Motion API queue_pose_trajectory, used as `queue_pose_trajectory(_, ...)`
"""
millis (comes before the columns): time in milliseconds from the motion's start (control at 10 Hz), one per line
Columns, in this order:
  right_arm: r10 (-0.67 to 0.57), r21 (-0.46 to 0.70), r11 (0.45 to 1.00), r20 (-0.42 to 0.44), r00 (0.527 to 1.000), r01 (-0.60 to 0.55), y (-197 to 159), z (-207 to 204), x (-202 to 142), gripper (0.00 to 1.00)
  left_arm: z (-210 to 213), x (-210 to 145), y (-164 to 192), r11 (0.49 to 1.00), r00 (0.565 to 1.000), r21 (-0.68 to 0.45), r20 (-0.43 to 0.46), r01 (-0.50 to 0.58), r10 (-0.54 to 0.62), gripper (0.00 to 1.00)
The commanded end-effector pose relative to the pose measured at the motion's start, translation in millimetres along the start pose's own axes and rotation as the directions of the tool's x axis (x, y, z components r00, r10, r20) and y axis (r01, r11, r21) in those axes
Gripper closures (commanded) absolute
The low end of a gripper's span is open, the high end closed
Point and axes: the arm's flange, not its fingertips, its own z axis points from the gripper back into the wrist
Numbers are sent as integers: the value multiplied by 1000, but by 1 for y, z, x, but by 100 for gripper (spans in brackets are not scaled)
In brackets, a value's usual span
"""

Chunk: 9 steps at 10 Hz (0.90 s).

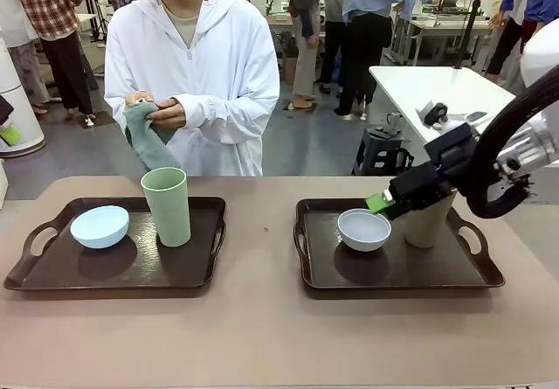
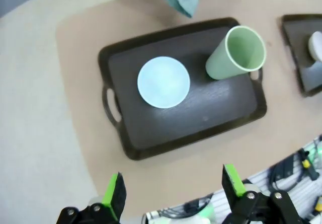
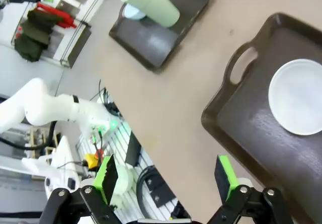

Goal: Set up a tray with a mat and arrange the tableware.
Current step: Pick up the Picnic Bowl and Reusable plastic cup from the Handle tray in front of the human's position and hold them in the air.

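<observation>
- A tan-topped table (image 1: 262,328) stands in a busy workroom. At its far side a person in a white hooded top holds a grey-green cloth (image 1: 150,149) in both hands (image 1: 166,112).
- The right gripper (image 1: 384,203) hangs well above the right tray (image 1: 393,275). Its jaws are spread wide with nothing between them, and both green pads are well above the white bowl (image 1: 364,229).
- The white bowl is small, round and matte, and sits on the left half of that tray.
- The tan-brown cup (image 1: 426,225) stands upright behind the gripper, which partly hides it.
- The left gripper (image 2: 173,183) is also wide open and empty, high above the left tray (image 2: 126,128).
- On the left tray, the pale blue bowl (image 1: 100,226) sits toward the left handle.
- The pale green cup (image 1: 166,205), tall, handleless and matte, stands upright to the bowl's right, apart from it.
- Both trays are dark brown with cut-out handles.
</observation>
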Motion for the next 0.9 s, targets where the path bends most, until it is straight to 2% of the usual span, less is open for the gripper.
queue_pose_trajectory(0,-2,-22,1000,31,1000,2,6,8,3,0,4,-3,7,999,999,-18,16,32,-32,0)
queue_pose_trajectory(400,6,-15,1000,16,1000,-5,2,7,2,0,2,-2,6,1000,1000,-26,10,10,-9,0)
queue_pose_trajectory(500,145,-82,986,-10,989,-146,2,-10,21,0,-16,10,-4,999,999,31,-36,30,-29,0)
queue_pose_trajectory(600,253,-123,956,-101,962,-265,4,-37,45,0,-20,19,-10,996,999,85,-31,22,-19,0)
queue_pose_trajectory(800,421,-137,884,-180,889,-447,6,-85,95,0,-31,25,-16,984,1000,177,-14,9,-7,0)
